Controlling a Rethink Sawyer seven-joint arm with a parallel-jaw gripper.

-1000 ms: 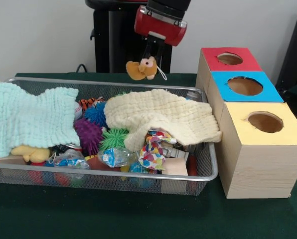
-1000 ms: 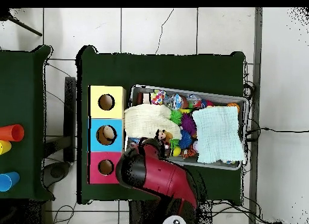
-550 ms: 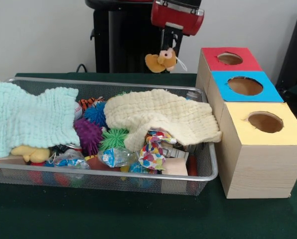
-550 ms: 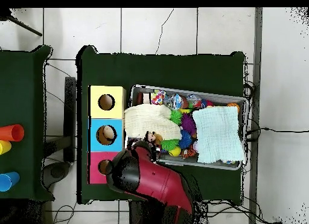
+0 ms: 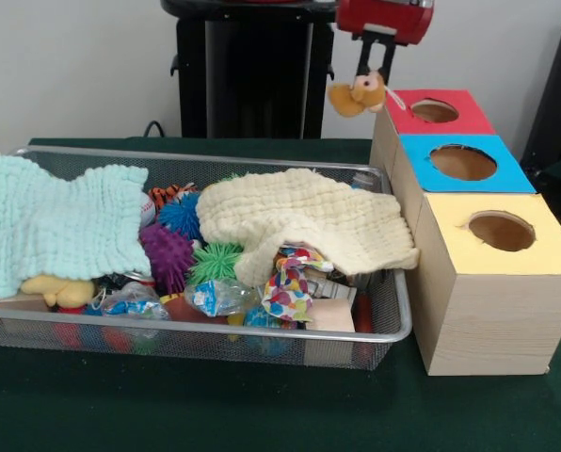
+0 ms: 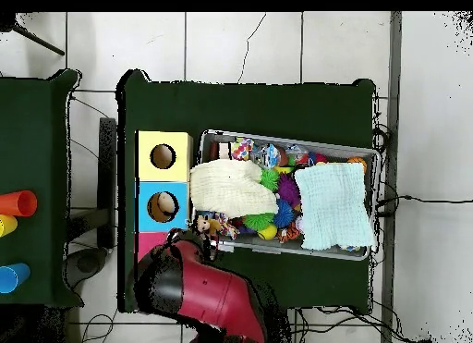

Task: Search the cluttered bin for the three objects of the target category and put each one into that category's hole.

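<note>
The gripper (image 5: 373, 68) hangs from the red arm with its fingers clamped on the top of a small orange and tan plush toy (image 5: 356, 95), which dangles in the air just below them, beside the upper left edge of the red-topped box (image 5: 434, 112) and short of its round hole. Below and to the left sits the wire mesh bin (image 5: 393, 325), heaped with a cream cloth (image 5: 309, 218), a pale mint cloth (image 5: 59, 226) and spiky balls, while the blue-topped box (image 5: 462, 162) and yellow-topped box (image 5: 500, 232) stand in a row touching the bin's right rim, holes open on top
</note>
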